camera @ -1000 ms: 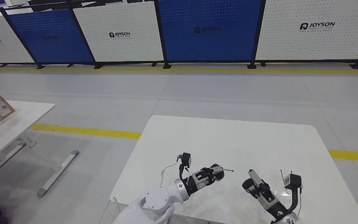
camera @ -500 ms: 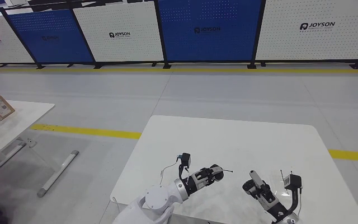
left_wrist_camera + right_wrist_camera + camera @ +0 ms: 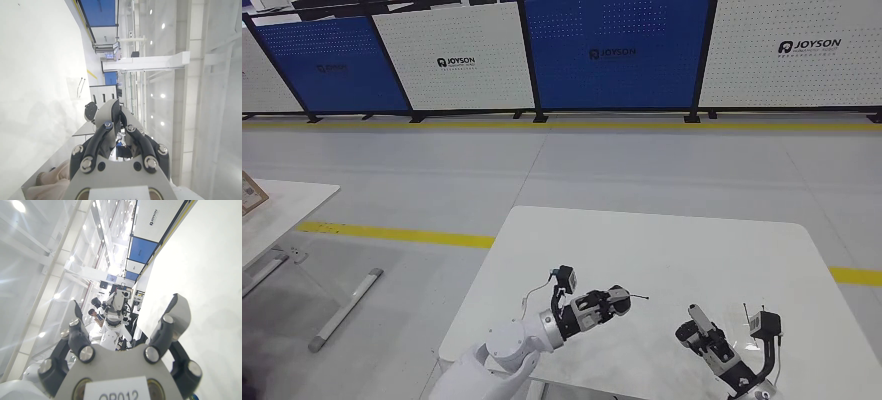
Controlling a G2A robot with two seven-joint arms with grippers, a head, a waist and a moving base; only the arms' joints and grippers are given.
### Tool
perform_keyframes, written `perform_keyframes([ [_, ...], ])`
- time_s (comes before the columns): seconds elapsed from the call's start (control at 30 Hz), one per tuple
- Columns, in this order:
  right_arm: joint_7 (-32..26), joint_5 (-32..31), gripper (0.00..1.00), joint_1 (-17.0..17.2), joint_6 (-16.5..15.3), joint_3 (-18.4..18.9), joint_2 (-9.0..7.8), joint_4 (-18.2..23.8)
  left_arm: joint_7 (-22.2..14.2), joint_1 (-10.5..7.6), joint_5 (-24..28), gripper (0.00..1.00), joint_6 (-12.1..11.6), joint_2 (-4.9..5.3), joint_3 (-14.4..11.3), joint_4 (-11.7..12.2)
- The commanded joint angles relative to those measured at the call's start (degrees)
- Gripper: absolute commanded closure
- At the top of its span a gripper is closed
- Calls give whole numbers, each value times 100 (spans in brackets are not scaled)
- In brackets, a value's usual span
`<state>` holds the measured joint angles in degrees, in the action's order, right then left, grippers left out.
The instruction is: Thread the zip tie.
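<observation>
Left end effector (image 3: 622, 297): well above the near part of the white table (image 3: 662, 250), pointing toward the other arm. In the left wrist view its fingers (image 3: 113, 111) are pressed together with no gap between them. The top view shows a thin black zip tie (image 3: 639, 297) pinched at the tips. Its free end sticks straight out past the fingertips toward the right end effector and clear of the table surface. How much of the tie sits inside the grip cannot be made out.

Right end effector (image 3: 692, 313): well apart from the left one, also well above the table near its front edge. In the right wrist view its fingers (image 3: 177, 306) are spread wide, with nothing between them.

Two loose zip ties (image 3: 81, 87): black, lying flat and side by side on the table. They are far ahead of the left end effector's tips and just beyond the right end effector, untouched by either.
</observation>
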<state>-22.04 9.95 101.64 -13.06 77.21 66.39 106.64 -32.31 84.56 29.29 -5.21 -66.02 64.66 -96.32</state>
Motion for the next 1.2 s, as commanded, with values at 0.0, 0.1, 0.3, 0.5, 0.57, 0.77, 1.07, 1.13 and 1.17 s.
perform_keyframes([
  [0.0,0,0,0,0,0,0,0,0,-61,19,-100,100,31,18,44,1],
  [0.1,0,0,0,0,0,0,0,0,-61,19,-100,100,31,18,44,1],
  [0.3,0,0,0,0,0,0,0,0,-61,19,-100,100,31,18,44,1],
  [0.5,0,0,0,0,0,0,0,0,14,-46,-52,100,-29,5,-5,-206],
  [0.57,0,0,0,0,0,0,0,0,-29,-75,17,100,-38,12,41,-434],
  [0.77,0,0,0,0,0,0,0,0,-452,16,540,100,-195,55,310,-1244],
  [1.07,0,0,0,0,0,0,0,0,-494,126,738,100,-269,75,456,-1410],
  [1.13,0,0,0,0,0,0,0,0,-494,126,738,100,-269,75,456,-1410],
  [1.17,0,0,0,0,0,0,0,0,-494,126,738,100,-269,75,456,-1410],
])
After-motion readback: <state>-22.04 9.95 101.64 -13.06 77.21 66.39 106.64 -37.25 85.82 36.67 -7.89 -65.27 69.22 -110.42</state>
